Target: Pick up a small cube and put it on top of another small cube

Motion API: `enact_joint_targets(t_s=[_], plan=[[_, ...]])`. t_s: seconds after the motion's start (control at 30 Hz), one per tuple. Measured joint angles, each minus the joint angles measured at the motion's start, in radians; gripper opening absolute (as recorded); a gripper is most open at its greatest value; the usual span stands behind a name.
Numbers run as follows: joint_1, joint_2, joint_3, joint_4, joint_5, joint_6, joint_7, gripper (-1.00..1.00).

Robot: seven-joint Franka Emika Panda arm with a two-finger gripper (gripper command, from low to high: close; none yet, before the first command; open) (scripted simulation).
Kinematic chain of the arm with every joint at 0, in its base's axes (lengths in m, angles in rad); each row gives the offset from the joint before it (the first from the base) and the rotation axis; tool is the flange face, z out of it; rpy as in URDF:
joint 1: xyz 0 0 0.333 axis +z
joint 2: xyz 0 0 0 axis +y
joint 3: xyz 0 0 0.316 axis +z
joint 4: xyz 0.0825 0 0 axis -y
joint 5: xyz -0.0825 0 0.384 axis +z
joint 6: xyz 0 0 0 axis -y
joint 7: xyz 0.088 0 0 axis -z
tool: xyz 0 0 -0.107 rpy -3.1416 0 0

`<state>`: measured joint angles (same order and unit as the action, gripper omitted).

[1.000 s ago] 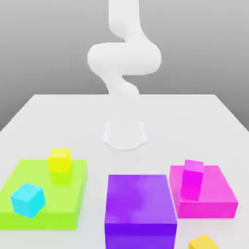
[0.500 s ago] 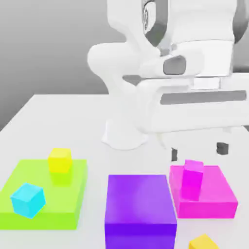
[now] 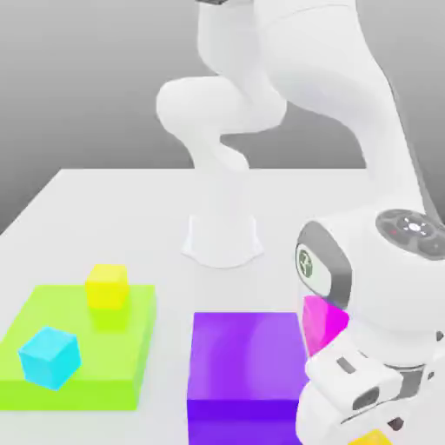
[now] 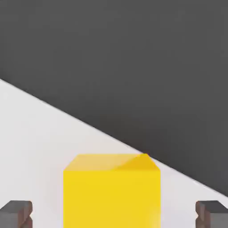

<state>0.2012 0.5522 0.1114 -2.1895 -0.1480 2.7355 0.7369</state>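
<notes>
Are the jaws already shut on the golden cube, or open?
Open: the golden cube sits between both fingertips, with clear gaps on each side.

White arm (image 3: 261,78), smooth rounded links, round base. Grey collars at wrist joints, small round emblem on cap, red marks on end disc. Dark grey fingertips (image 4: 17,213).

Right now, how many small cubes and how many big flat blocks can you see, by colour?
Small cubes: 4 — lemon-yellow cube, cyan cube, golden cube, magenta cube
Big flat blocks: 3 — green block, purple block, magenta block
Total: 7
</notes>
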Motion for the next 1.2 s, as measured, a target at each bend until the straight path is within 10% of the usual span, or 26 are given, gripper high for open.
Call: enact_joint_targets(t_s=[0.33,1.0,1.17,1.2], plan=[[-0.017,-0.124,0.025,-0.029,0.032,-0.095,-0.024,-1.0],[0.13,-0.853,0.105,-0.558,0.248,-0.287,-0.531,-1.0],[0.126,-0.739,0.121,-0.61,0.233,-0.121,-0.536,-1.0],[0.124,-0.709,0.123,-0.616,0.225,-0.085,-0.53,1.0]])
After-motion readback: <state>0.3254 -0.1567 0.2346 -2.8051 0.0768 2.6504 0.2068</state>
